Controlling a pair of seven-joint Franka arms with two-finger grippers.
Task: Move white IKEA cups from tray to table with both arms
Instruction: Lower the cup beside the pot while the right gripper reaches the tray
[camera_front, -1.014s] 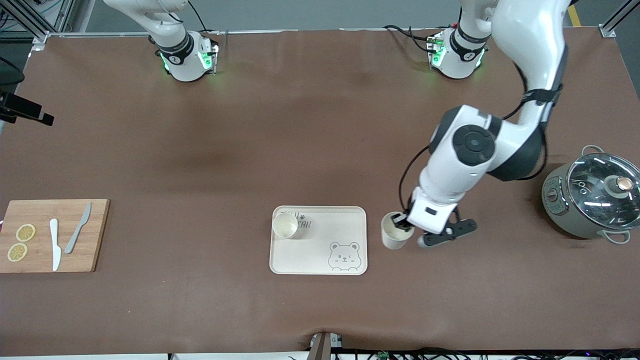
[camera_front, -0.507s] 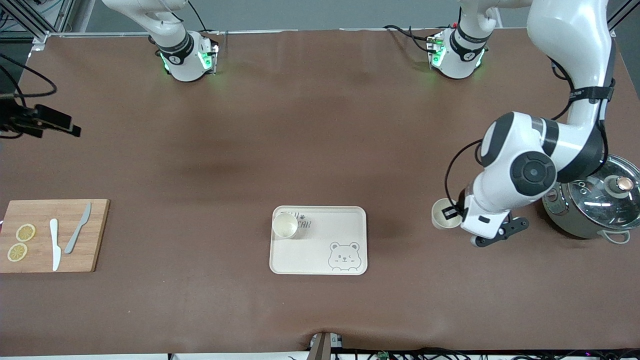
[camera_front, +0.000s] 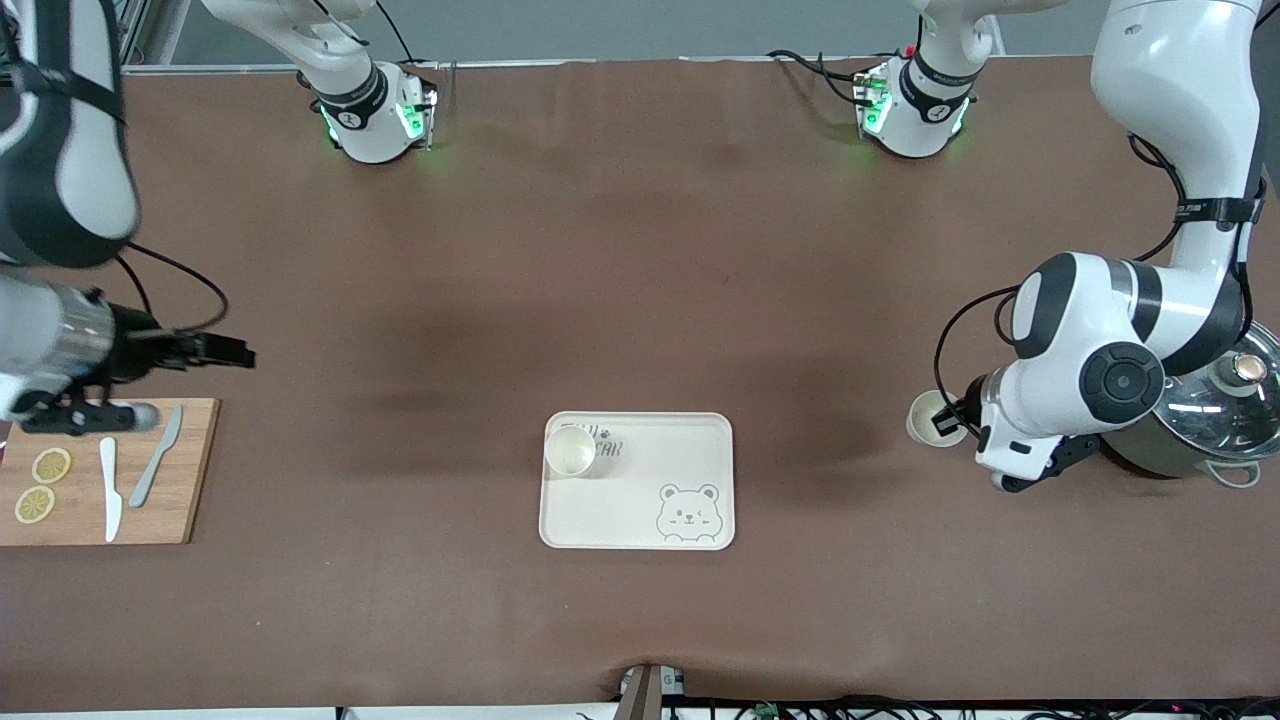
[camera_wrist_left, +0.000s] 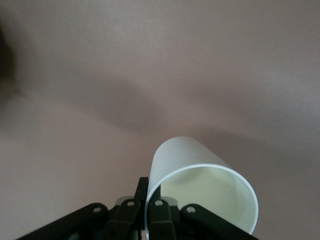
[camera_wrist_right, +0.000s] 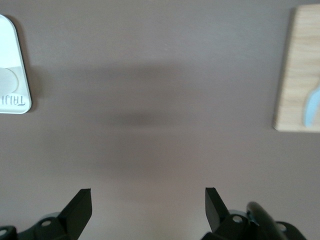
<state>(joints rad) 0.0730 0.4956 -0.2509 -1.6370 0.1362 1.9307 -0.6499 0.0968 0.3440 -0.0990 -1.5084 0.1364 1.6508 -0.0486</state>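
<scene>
Item 1, carried cup (camera_front: 928, 417): small, cream-white, handleless, tapered, smooth matte wall with a thin rim. It sat at middle right of the front view, pinched by its rim in the left gripper (camera_front: 945, 422), whose fingers were fully shut on the wall, one inside and one outside. It hung over bare table (camera_front: 640, 280) between the tray and the pot, apparently clear of the surface. In the left wrist view the cup (camera_wrist_left: 200, 192) appeared tilted, mouth toward the camera.

Item 2, second cup (camera_front: 570, 451): identical, upright in the upper-left corner of the tray (camera_front: 700, 440), beside the lettering.

Item 3, tray: cream-white rounded rectangle, low lip, grey bear face at its lower right; lower centre of the frame.

Item 4, right gripper (camera_front: 215, 350): at middle left of the frame, over the table just above the cutting board, jaws spread wide, holding nothing.

Step judged: first cup in transit to its placing spot. Next move likely calls for lowering it level, base flat on the matte brown sheet, before release; the right arm then has the tray cup to fetch.

Surroundings: wooden cutting board (camera_front: 190, 470) with lemon slices (camera_front: 42, 485) and two knives (camera_front: 130, 475); grey pot (camera_front: 1210, 430), glass-lidded.
</scene>
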